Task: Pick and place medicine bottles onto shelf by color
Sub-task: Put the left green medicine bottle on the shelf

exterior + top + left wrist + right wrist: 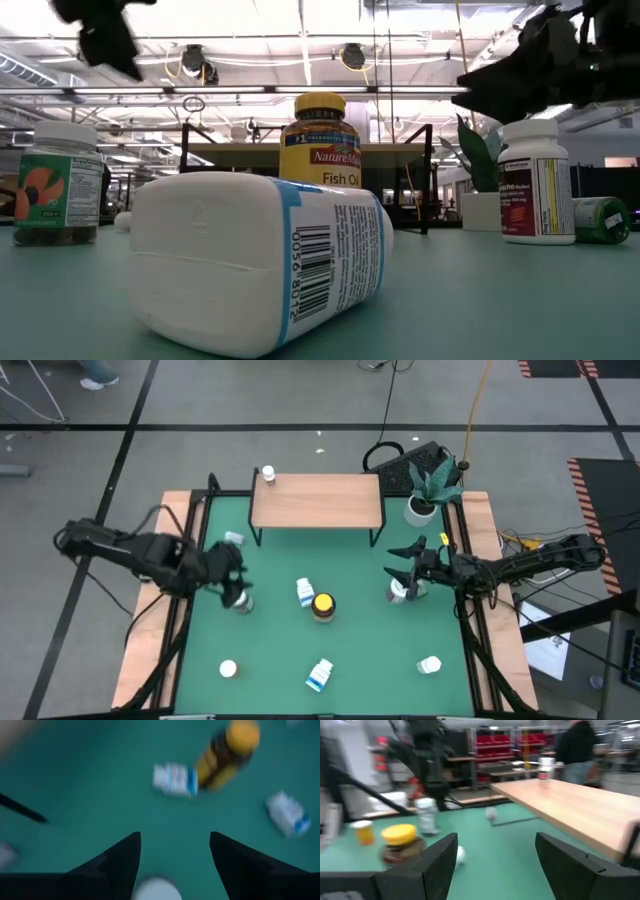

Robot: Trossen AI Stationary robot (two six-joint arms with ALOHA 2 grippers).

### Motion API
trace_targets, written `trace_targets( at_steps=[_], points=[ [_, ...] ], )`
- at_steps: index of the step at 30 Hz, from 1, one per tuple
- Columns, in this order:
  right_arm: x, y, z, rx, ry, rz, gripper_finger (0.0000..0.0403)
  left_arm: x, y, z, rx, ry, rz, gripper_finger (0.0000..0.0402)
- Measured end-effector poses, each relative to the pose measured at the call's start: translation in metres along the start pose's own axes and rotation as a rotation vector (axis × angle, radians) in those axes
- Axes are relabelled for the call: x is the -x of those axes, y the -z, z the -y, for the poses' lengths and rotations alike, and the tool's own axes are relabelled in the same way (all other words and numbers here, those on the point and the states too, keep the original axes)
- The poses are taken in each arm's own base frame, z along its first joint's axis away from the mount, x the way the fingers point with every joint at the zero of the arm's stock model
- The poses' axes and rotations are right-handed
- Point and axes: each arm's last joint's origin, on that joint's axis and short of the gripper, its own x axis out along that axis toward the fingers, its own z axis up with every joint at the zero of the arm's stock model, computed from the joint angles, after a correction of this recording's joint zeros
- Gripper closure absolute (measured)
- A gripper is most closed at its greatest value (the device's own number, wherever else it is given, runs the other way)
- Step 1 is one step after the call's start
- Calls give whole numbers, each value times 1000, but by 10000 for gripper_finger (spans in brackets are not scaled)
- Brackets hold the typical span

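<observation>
The shelf stands at the far side of the green mat, with one white bottle upright on its left end. My left gripper is open above a white-lidded bottle with a green label; the lid shows between the fingers. My right gripper is open just above a white bottle with a red label. The amber bottle with the yellow lid stands and a white-and-blue bottle lies mid-mat.
A white bottle, a lying blue-labelled bottle and another lying bottle are near the front edge. A small white thing lies by the left arm. A potted plant stands beside the shelf's right end. A person stands beyond the table.
</observation>
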Motion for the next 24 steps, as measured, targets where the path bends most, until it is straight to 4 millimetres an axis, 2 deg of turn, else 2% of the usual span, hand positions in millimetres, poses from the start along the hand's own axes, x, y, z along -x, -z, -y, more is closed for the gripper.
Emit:
trace_targets(
  at_steps=[4, 8, 15, 24],
  points=[
    [0, -6, -3, -20, -97, 53, 140, -14, 18, 9, -11, -5, -71, 172],
    [1, -8, -4, -26, -121, 74, 140, -20, 21, 14, -58, -22, -93, 177],
    [0, -8, -4, -27, -121, 70, 140, -32, 27, 13, -326, -90, -207, 178],
    [0, -5, -4, -18, -118, 38, 140, -38, 29, 15, -309, -89, -264, 178]
  ],
)
